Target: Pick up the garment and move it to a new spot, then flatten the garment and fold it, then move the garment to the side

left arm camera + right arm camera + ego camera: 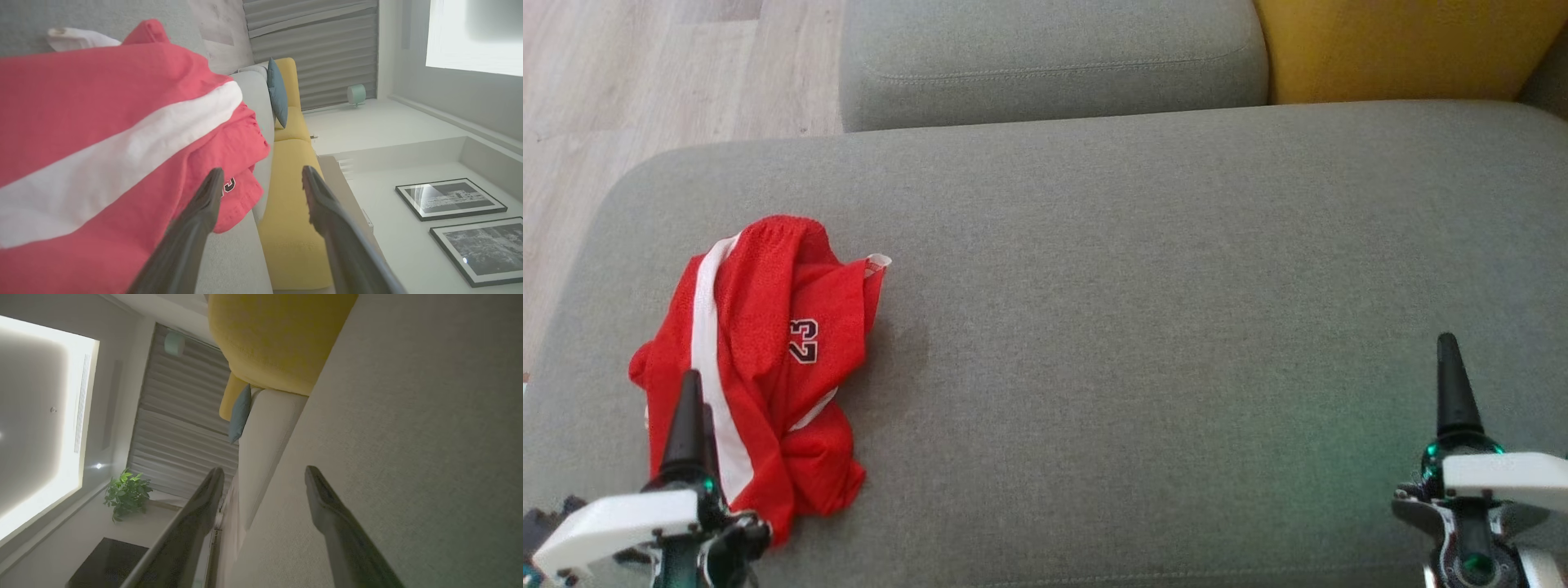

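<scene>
Grey sofa cushion (1135, 327), with wooden floor (645, 98) past its left edge and a yellow cushion (1405, 49) at the far right. The garment (768, 367), red with a white stripe (707, 327) and the number 23 (803, 340), lies crumpled on the cushion's left part. Your left gripper (261, 169) hovers at the heap's near edge, jaws spread wide and holding nothing. Your right gripper (263, 469) is equally wide and empty, well apart over bare cushion.

The step in hand appears to be the first pick-up. Bring the left fingers down astride a raised fold rather than a flat layer. Close fully before lifting, so the cloth does not slip out.

The heap's long axis runs from near to far, following the stripe. What looks like a gathered waistband (784, 233) points away from you. A white-trimmed corner (878, 261) juts to the right.
</scene>
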Controlling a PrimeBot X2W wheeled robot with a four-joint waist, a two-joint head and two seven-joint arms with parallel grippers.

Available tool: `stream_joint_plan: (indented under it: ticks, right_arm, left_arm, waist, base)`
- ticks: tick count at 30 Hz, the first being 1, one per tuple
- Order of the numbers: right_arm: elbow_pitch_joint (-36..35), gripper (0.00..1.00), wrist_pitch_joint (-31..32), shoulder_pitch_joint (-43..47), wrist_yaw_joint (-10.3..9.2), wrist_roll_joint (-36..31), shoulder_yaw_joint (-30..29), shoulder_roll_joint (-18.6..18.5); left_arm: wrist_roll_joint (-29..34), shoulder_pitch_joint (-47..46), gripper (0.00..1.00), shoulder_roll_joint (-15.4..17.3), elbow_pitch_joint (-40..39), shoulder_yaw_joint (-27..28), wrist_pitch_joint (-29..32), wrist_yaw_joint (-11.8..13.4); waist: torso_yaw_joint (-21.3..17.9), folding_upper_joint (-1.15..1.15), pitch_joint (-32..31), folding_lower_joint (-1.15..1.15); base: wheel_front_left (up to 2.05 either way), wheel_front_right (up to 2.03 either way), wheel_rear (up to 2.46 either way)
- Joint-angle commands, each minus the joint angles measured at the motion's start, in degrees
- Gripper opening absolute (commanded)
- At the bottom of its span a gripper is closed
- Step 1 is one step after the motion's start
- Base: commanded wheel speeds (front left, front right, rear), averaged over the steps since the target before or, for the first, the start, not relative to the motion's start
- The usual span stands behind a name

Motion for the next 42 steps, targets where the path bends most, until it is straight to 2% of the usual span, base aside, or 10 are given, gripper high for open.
stream_joint_plan:
  ticks: [1, 10, 29, 42]
  right_arm:
    - [-3.57, 1.0, -1.02, -2.97, -0.01, -4.24, 1.17, -0.3]
    - [-6.34, 1.0, -2.37, -2.6, -0.02, -16.52, 4.85, -0.33]
    - [-6.88, 1.0, -5.75, -1.65, -0.02, -36.05, 7.22, -0.39]
    - [-6.15, 1.0, -7.94, -1.32, -0.03, -46.89, 8.27, -0.43]
  left_arm:
    - [2.63, -3.49, 1.0, 0.66, -3.75, 0.72, -0.71, 0.31]
    - [11.27, -2.54, 1.0, 0.73, -8.08, -2.6, -2.05, 1.88]
    - [36.98, -1.22, 1.0, 1.17, -10.74, -10.98, -5.39, 4.77]
    - [49.16, -1.41, 1.0, 4.34, -9.41, -17.09, -7.57, 9.36]
  waist:
    - [0.06, 0.0, -0.01, 0.0]
    - [0.09, 0.0, -0.14, 0.0]
    - [-0.22, 0.0, -0.88, 0.0]
    - [-0.35, 0.0, -1.14, 0.0]
  base:
    - [0.0, 0.0, 0.0]
    - [0.0, 0.0, 0.0]
    - [0.0, 0.0, 0.0]
    - [0.0, 0.0, 0.0]
